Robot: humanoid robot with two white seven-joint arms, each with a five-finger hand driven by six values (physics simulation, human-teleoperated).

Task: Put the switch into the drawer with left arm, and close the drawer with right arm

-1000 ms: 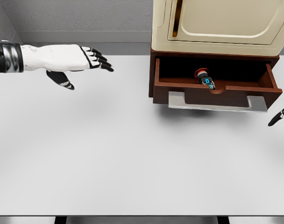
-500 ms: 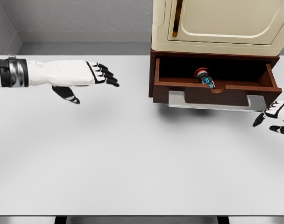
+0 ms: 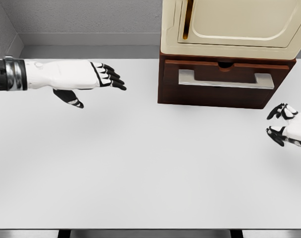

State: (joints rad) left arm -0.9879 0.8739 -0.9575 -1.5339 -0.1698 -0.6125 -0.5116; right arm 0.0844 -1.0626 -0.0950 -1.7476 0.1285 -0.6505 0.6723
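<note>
The drawer (image 3: 225, 82) sits shut at about one o'clock on the desk (image 3: 140, 168), its dark wooden front flush with the brown base and its pale metal handle (image 3: 225, 79) lying flat across it. The switch is nowhere visible to me; with the drawer front closed, I cannot tell whether it lies inside. Above the drawer stands the cream cabinet (image 3: 234, 25) with its closed door and a thin brass strip near its left edge. My left hand (image 3: 78, 77) hovers at ten o'clock, well apart from the drawer, palm turned sideways, its black-tipped fingers (image 3: 111, 77) stretched out loosely toward the cabinet and the thumb hanging below, holding nothing. My right hand (image 3: 284, 128) shows at three o'clock at the desk's right edge, below and to the right of the drawer front, not touching it; its fingers (image 3: 279, 111) are curled in loosely with nothing between them. The white desk between my two hands carries nothing that blocks the way to the drawer, and a grey wall runs behind at twelve o'clock.
</note>
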